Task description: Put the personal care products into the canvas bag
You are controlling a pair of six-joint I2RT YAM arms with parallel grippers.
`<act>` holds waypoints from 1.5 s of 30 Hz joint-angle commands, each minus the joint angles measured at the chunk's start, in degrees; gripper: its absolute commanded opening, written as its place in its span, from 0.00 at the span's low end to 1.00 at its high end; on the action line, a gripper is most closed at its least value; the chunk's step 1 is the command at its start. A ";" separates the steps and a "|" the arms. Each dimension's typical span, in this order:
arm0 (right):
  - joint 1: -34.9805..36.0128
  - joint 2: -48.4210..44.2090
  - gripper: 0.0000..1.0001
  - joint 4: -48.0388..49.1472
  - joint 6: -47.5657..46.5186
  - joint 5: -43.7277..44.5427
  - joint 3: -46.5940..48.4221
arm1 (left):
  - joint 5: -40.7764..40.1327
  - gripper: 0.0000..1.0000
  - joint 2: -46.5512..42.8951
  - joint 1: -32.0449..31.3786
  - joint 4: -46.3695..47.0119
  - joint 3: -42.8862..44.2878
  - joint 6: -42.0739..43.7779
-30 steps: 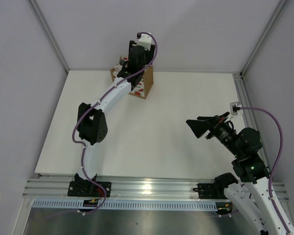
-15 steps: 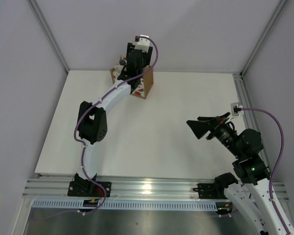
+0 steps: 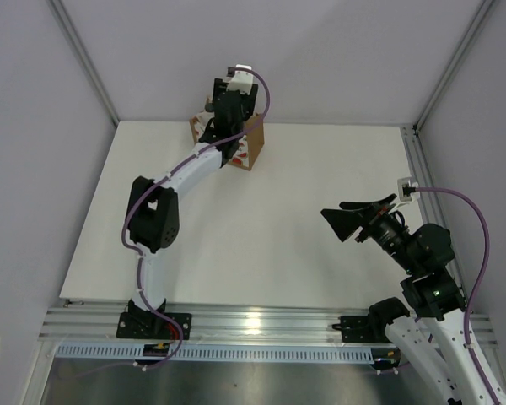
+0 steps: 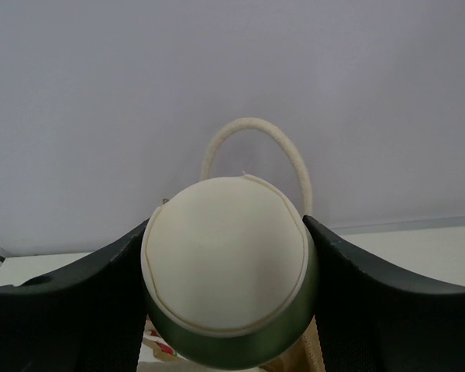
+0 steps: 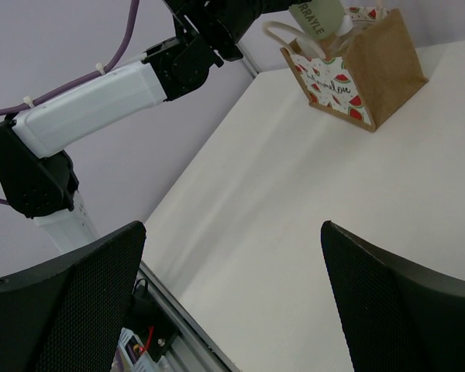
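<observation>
The canvas bag (image 3: 251, 147) stands at the table's far edge, brown with a white, red-printed front (image 5: 335, 85) and white looped handles (image 4: 252, 136). My left gripper (image 3: 228, 112) is directly above its mouth, shut on the pale olive-beige bottle; the cream cap (image 4: 226, 256) fills the space between my fingers. In the right wrist view the bottle (image 5: 318, 17) hangs tilted over the bag's opening. My right gripper (image 3: 355, 220) is open and empty, raised above the table's right side. The other products are not visible on the table.
The white tabletop (image 3: 261, 228) lies between the bag and the arm bases. Grey walls meet behind the bag, with metal frame posts (image 3: 84, 59) in the corners. An aluminium rail (image 3: 253, 325) runs along the near edge.
My left gripper, holding the bottle, has shifted slightly left over the bag's mouth. The right arm has barely moved.
</observation>
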 commanded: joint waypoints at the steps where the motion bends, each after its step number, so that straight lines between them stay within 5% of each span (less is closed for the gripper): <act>1: 0.25 -0.45 0.99 0.07 0.37 -1.24 0.49 | -4.77 0.00 -5.23 2.13 4.37 0.12 3.28; 13: 0.25 -0.45 1.00 0.16 0.46 -2.03 0.66 | -4.60 0.00 -7.51 3.98 2.71 -2.70 -0.59; 24: 0.25 -0.54 0.99 -0.02 0.37 -1.76 0.57 | 2.00 0.00 -0.05 5.82 2.00 1.00 -5.33; 45: 0.34 0.34 0.99 0.95 0.55 -2.03 -0.04 | 10.24 0.01 -0.22 7.84 10.96 -11.21 -15.62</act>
